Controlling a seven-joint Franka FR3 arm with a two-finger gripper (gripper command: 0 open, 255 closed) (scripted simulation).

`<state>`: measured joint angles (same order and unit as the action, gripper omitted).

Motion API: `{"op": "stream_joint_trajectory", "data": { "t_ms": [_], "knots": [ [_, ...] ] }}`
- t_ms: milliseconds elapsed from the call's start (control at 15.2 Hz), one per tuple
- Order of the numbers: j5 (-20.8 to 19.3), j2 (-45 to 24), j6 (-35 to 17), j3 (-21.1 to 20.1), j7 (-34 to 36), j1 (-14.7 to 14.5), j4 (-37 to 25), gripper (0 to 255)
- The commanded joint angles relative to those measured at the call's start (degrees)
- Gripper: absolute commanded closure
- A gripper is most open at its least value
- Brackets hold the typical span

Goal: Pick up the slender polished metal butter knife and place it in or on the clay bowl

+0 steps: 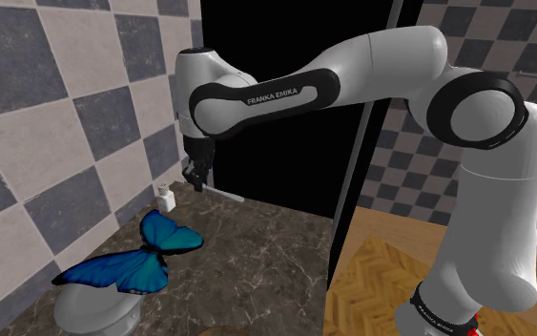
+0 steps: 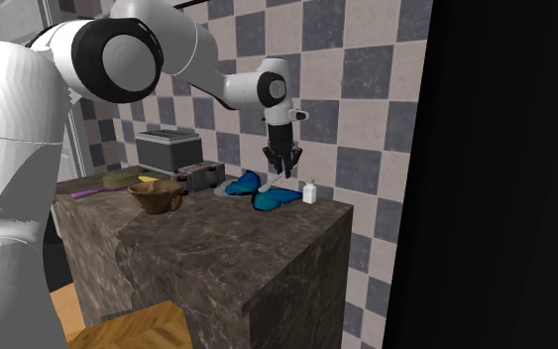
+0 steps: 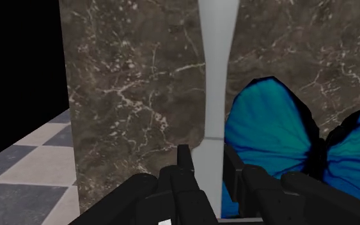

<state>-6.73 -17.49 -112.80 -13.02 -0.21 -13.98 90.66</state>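
Observation:
My black gripper (image 3: 207, 163) is shut on a slender pale grey butter knife (image 3: 215, 77), whose long body runs straight out from between the fingers. In the shoulder view the gripper (image 1: 196, 177) hangs above the dark marble counter (image 1: 257, 258), near the wall. In the second exterior view the gripper (image 2: 281, 164) is above a blue butterfly ornament (image 2: 262, 190). The brown clay bowl (image 2: 158, 195) stands on the counter to that view's left, well away from the gripper.
The blue butterfly (image 1: 137, 258) (image 3: 287, 140) rests on a grey base (image 1: 94, 307). A small white bottle (image 1: 168, 198) (image 2: 309, 193) stands by the checkered wall. A toaster (image 2: 199, 176) and a grey box (image 2: 167, 149) are behind the bowl. A black area lies beyond the counter edge.

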Motion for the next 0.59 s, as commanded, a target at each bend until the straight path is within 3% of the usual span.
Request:
{"op": "stream_joint_trajectory", "data": {
  "t_ms": [0, 264, 528],
  "knots": [
    [0.09, 0.10, 1.51, -0.01, -0.19, 0.02, -1.40, 255],
    [0.22, 0.30, 4.29, -0.08, -0.38, -0.06, -3.99, 255],
    [0.73, 5.71, 2.43, -1.60, 3.45, -1.99, 3.39, 255]
  ]
}}
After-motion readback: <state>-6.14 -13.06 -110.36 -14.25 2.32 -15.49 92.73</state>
